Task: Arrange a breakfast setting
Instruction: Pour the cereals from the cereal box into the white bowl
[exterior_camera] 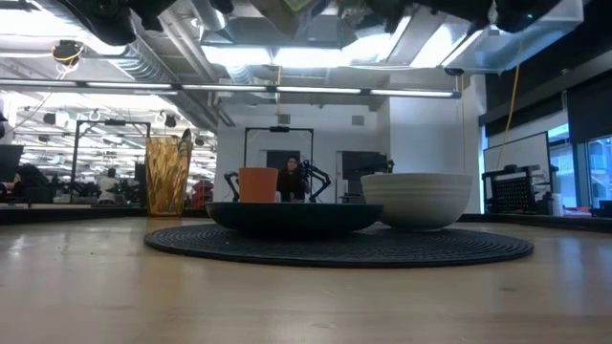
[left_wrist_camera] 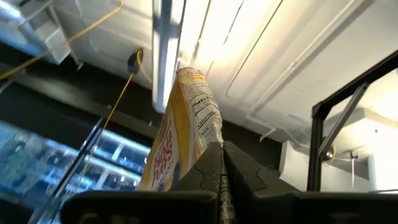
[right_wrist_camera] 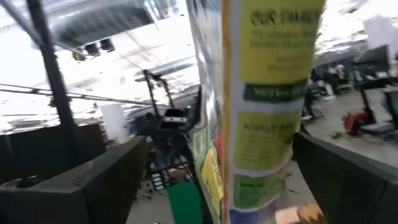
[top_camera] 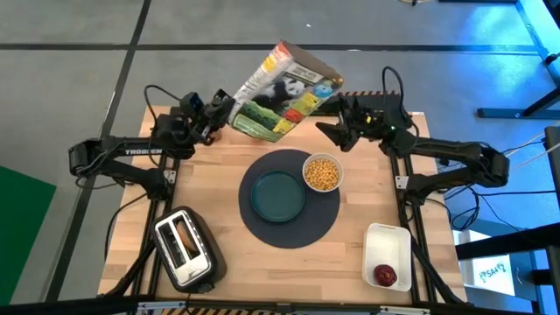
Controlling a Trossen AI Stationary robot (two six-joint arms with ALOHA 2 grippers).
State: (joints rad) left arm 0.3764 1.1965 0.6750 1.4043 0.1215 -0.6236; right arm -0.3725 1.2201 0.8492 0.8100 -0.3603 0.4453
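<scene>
Left gripper (top_camera: pixel 220 112) is pinching one edge of a tall cardboard cereal box with a panda picture (top_camera: pixel 282 90), holding it tilted in the air above the far edge of the pale wooden table (top_camera: pixel 219 254). Right gripper (top_camera: pixel 337 131) is standing spread wide beside the box's other end, its fingers (right_wrist_camera: pixel 93 180) still short of the box edge.

Nearest the front edge, a silver-and-black toaster (top_camera: pixel 185 248) is sitting at the left, and a white rectangular tray (top_camera: pixel 388 255) at the right is holding a round red fruit (top_camera: pixel 385 276). Farther back, a large round dark-blue woven mat (top_camera: pixel 290 199) is lying at the table's centre, carrying a teal plate (top_camera: pixel 278 194) and, touching the plate's far right side, a white bowl (top_camera: pixel 322 171) filled with yellow cereal. Beyond the mat, the low view is showing a small orange cup (exterior_camera: pixel 257 184) and a tall amber glass (exterior_camera: pixel 167 175).

With only one gripper gripping a thin edge, the box could probably twist or slip and fall onto the bowl, scattering cereal. Any further tilt might spill more over the bowl's rim.

From overhead, the cup and glass are not in view. No spoon or bagel can be made out, though something brown in the toaster's slots is unclear. A person is sitting far off in the room behind.
</scene>
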